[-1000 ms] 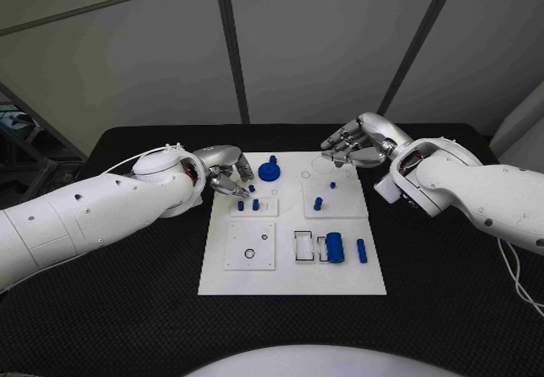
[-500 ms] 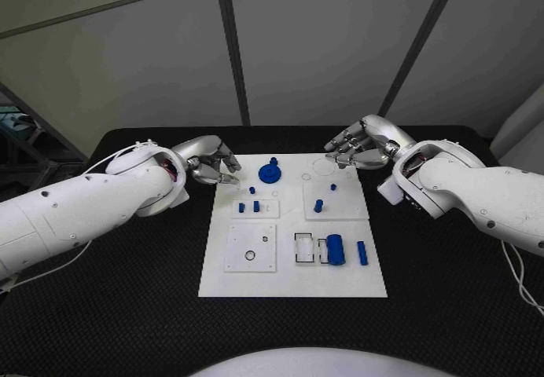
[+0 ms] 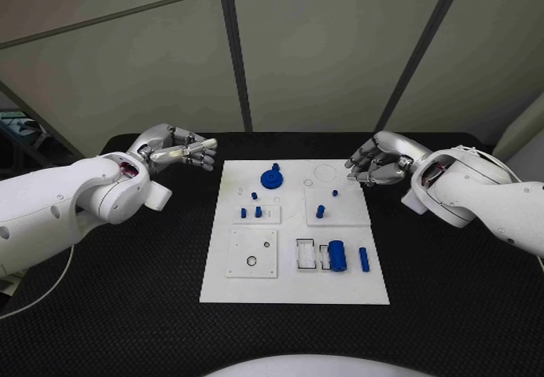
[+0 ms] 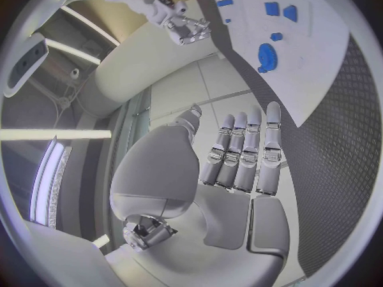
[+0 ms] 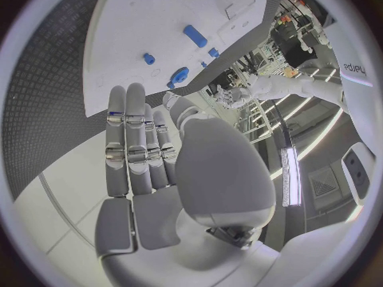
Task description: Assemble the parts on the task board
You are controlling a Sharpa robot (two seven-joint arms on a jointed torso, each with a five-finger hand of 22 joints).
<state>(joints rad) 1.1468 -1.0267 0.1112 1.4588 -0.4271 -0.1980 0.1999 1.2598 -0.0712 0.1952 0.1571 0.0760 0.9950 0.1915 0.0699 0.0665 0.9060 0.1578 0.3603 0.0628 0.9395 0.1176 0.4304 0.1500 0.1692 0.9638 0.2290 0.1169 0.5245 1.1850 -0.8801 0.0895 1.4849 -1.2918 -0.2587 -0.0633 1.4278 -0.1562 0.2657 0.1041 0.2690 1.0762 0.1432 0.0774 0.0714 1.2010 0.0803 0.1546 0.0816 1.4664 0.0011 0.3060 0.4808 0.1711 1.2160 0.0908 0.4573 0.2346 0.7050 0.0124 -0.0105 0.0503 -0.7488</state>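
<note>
The white task board (image 3: 295, 283) lies mid-table. On it are a large round blue part (image 3: 271, 176) at the far end, small blue pegs (image 3: 259, 211) (image 3: 320, 210) in the middle plates, and a blue cylinder (image 3: 336, 255) beside a slim blue piece (image 3: 363, 259) nearer me. My left hand (image 3: 176, 151) hovers over the black table off the board's far left corner, fingers straight, holding nothing. My right hand (image 3: 380, 161) hangs off the far right corner, also empty. In the left wrist view my left hand (image 4: 239, 159) has its fingers stretched out toward the board (image 4: 319, 44); in the right wrist view my right hand (image 5: 147, 147) likewise.
Black table (image 3: 453, 298) surrounds the board on all sides. Two square white plates (image 3: 251, 250) (image 3: 336, 203) and a black-outlined rectangular slot (image 3: 304, 251) sit on the board. A grey wall rises behind the table's far edge.
My left hand has left the board's left side, moving out and back over the table. My right hand has shifted right, off the board's far edge.
</note>
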